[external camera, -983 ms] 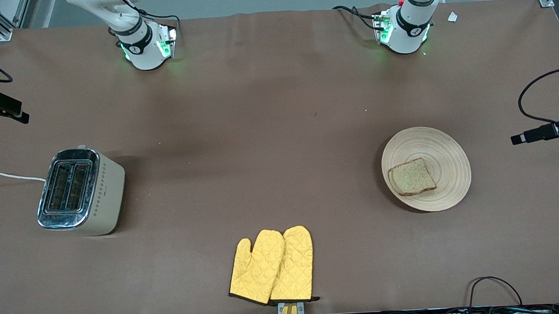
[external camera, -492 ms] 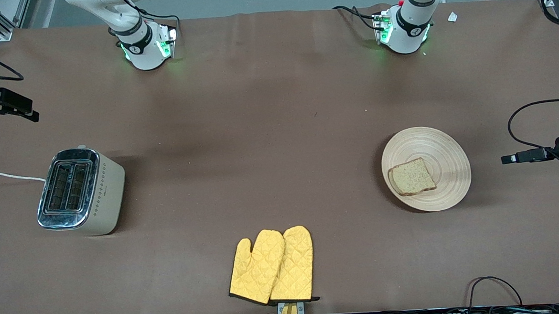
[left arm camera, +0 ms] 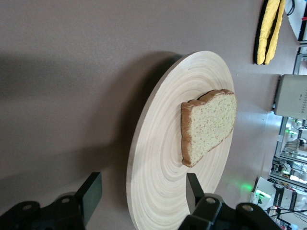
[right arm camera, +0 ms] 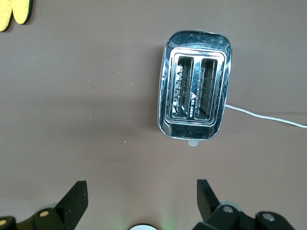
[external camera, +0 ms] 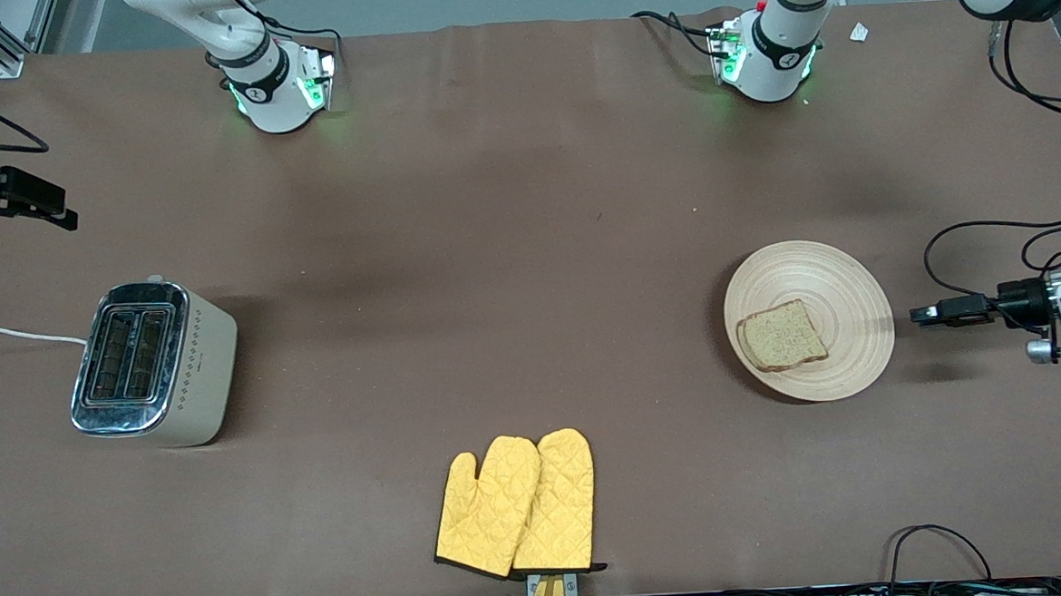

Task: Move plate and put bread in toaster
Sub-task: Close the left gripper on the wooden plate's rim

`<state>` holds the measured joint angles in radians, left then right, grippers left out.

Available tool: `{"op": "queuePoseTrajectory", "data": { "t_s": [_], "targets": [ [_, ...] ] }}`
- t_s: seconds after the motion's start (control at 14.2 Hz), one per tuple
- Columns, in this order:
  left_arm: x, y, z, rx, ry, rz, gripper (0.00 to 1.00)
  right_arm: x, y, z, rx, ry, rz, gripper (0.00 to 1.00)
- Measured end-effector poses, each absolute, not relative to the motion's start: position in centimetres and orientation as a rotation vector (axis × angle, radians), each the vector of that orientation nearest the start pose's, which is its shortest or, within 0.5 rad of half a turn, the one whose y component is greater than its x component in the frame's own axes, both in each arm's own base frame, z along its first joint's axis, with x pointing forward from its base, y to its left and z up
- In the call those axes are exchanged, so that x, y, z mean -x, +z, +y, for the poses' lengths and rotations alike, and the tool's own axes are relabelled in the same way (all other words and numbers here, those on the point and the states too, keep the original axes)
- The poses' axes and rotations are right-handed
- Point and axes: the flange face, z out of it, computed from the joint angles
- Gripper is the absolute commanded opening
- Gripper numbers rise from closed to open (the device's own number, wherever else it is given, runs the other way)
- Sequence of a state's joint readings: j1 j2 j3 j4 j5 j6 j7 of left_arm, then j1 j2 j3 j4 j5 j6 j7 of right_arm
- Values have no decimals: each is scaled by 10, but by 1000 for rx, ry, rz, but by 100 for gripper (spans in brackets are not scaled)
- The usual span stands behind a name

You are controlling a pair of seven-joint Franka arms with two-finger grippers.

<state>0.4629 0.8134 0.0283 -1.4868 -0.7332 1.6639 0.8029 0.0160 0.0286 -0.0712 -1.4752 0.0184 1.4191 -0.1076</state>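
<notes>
left gripper point(external camera: 920, 315) fingers apart beside plate point(external camera: 848, 290) rim, bread point(external camera: 782, 336) on it; right gripper point(right arm camera: 139, 199) fingers apart above toaster point(external camera: 154, 363)

Only real extra on the brown table cover point(external camera: 528, 244) is a pair of quilted yellow oven mitts with dark cuffs point(external camera: 516, 506), lying flat and overlapping each other. They're at the table's edge nearest the front camera, about midway along it, cuffs pointing at that edge. A loop of black cable point(external camera: 938, 545) lies on that same edge, well apart from the mitts toward the left arm's end.
</notes>
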Motion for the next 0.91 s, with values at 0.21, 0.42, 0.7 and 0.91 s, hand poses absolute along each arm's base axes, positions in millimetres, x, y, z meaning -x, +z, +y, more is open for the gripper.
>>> {"op": "queuePoseTrajectory", "data": {
  "t_s": [0.21,0.42,0.7,0.91],
  "targets": [
    [-606,157,242,-2219,-98,2,65,-547,640,-27,3114,133,-85,100],
    [-606,148,238,-2198,-90,-6,55,-547,640,-27,3114,134,-85,100],
    [-606,139,233,-2185,-92,-24,43,-547,640,-27,3114,134,-85,100],
    [-605,129,228,-2167,-86,-39,25,-547,640,-27,3114,135,-85,100]
  ]
}}
